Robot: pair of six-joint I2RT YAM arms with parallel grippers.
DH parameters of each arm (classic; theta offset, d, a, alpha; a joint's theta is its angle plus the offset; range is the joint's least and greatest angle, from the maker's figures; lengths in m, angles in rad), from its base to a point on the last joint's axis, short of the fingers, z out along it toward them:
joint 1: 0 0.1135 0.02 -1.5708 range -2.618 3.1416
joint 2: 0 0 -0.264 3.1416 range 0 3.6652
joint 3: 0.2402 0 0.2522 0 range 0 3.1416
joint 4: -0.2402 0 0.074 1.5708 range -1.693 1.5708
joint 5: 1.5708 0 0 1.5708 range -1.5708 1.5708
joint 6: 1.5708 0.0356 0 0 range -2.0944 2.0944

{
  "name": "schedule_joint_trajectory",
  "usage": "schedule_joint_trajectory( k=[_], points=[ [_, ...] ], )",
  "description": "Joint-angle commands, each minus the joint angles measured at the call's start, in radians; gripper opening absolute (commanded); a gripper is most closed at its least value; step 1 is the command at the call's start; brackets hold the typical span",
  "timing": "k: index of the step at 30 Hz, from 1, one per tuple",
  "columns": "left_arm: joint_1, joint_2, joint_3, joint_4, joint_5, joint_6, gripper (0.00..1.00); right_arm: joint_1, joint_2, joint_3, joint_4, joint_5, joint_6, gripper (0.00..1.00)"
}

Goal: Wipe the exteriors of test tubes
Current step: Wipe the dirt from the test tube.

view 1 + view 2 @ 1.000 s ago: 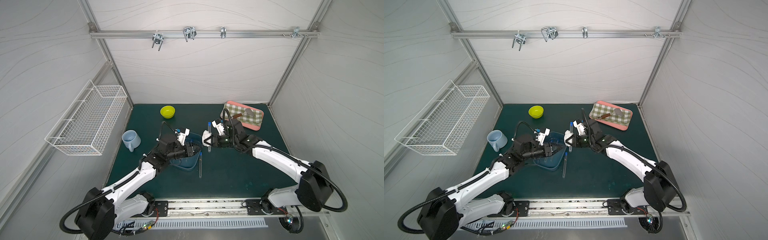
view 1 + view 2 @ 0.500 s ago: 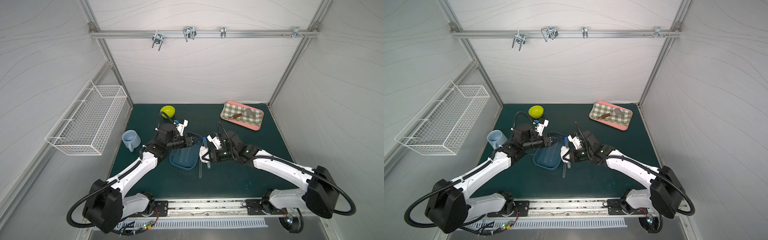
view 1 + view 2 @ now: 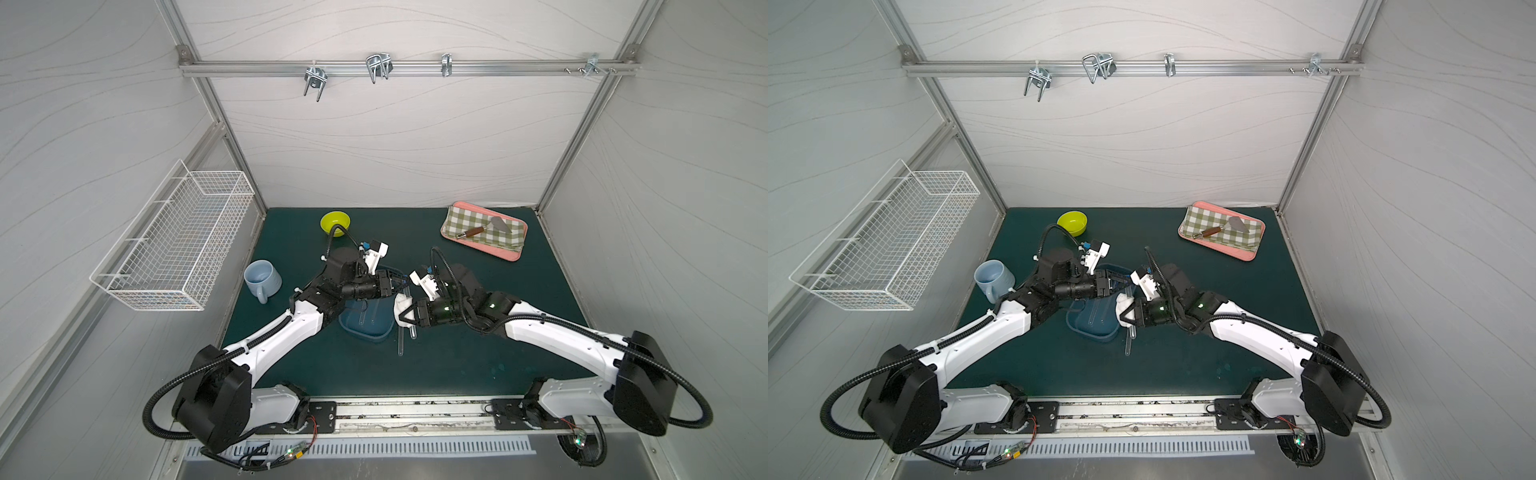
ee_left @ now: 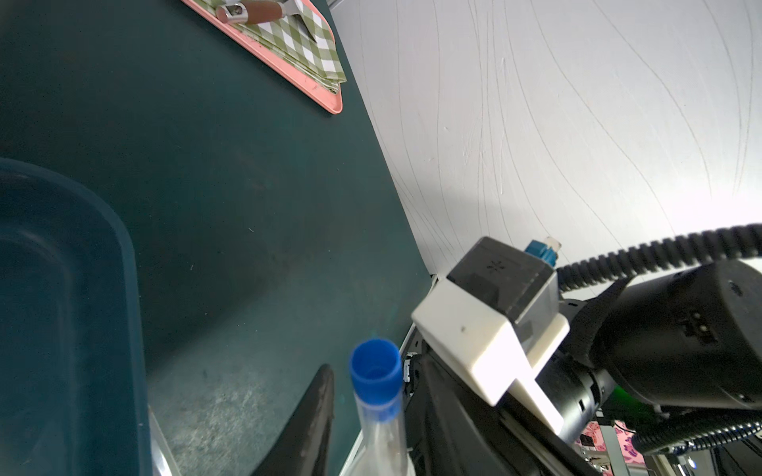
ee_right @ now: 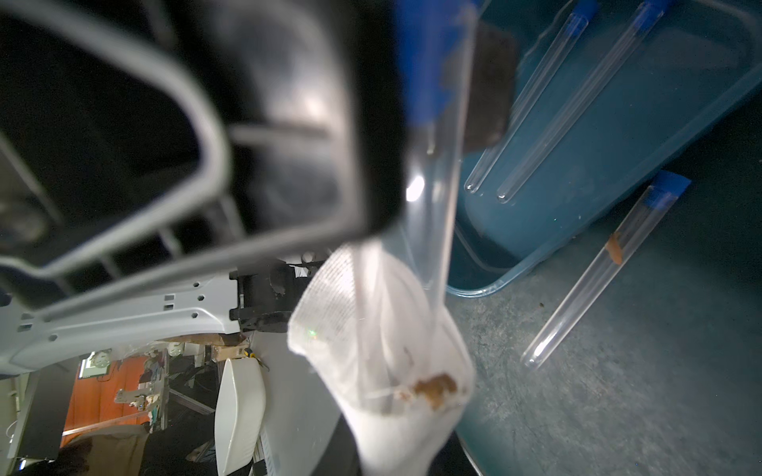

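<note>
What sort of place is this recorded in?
Probably a robot test cell, not a lab: white walls on an aluminium frame, left arm and right arm on a base rail, test tubes in a blue tray.

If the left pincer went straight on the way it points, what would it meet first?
Likely the blue-capped test tube just ahead, held in the right pincer's white cloth; behind it, the right wrist camera. Depth unclear.

Qty counted: test tubes [image 5: 598, 280] x4; blue tub [image 5: 668, 123] x1; white wipe [image 5: 391, 371] x1; mug [image 3: 262, 280] x1; yellow bowl [image 3: 335, 222] x1; pink tray [image 4: 334, 106] x1; checked cloth [image 3: 498, 235] x1; scraper [image 3: 484, 228] x1; wire basket [image 3: 178, 245] x1.
</note>
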Motion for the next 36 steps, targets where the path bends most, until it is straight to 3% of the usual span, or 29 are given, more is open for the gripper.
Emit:
schedule_joint_trajectory(
  k=[1,12,24,36],
  points=[
    [-0.011,0.017,0.041,0.061,0.019,0.006,0.31,0.011,0.003,0.025,0.019,0.002,0.009,0.18],
    [-0.011,0.022,0.031,0.083,-0.009,-0.015,0.07,0.022,-0.001,0.024,0.02,0.021,0.019,0.2],
    [-0.011,-0.011,0.0,0.108,-0.021,-0.057,0.06,-0.06,0.068,0.144,0.037,-0.021,-0.022,0.24],
    [0.014,-0.005,0.019,0.098,-0.022,-0.057,0.06,0.043,-0.042,-0.041,0.044,0.034,0.067,0.2]
  ],
)
